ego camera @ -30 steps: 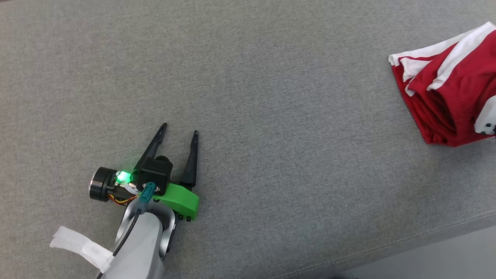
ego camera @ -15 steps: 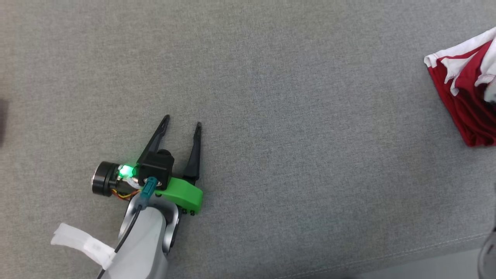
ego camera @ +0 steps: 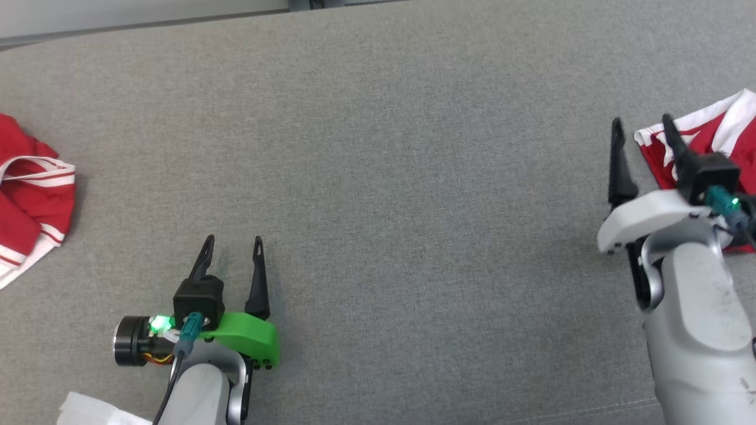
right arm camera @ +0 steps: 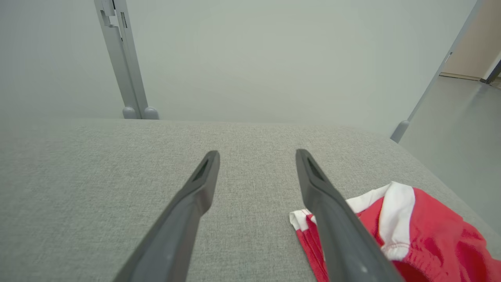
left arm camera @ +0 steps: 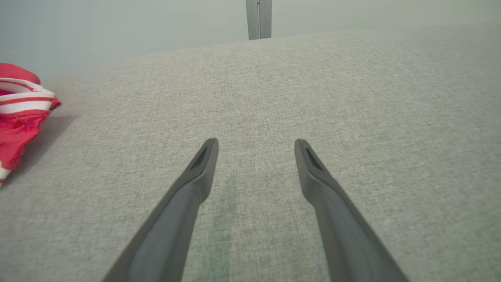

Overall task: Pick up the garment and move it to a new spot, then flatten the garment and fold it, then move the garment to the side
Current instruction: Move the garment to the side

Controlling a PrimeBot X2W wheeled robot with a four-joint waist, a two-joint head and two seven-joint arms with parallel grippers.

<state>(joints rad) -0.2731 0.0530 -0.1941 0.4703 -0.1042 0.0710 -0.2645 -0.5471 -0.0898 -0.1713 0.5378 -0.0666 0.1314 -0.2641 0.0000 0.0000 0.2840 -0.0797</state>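
While I watch the head view, both arms sit low in frame over the grey fabric surface (ego camera: 413,177). Left gripper (ego camera: 233,241) is at lower left, fingers spread wide, nothing between them but bare fabric. The left wrist view confirms it: left gripper (left arm camera: 256,144) gaping and empty, with plain grey cloth beyond the tips.

Over on the right, the right gripper (ego camera: 642,121) is spread just as wide, and it has hold of nothing. The garment (ego camera: 723,127), red with white bands, lies bunched at the far right edge of the surface. From the head camera, the outer finger crosses in front of the garment's near corner. I cannot tell whether that finger touches the cloth or hangs just above it. On the right wrist view, the right gripper (right arm camera: 257,154) shows grey fabric in its gap. The garment (right arm camera: 422,231) sits to the lower right there, its white-trimmed corner tucked behind the finger on that side.

A second garment (ego camera: 29,189), also red and white, is crumpled at the far left edge, well apart from the left gripper. It shows again at the left of the left wrist view (left arm camera: 19,117). A pale wall and a grey post (right arm camera: 117,51) stand behind the surface.
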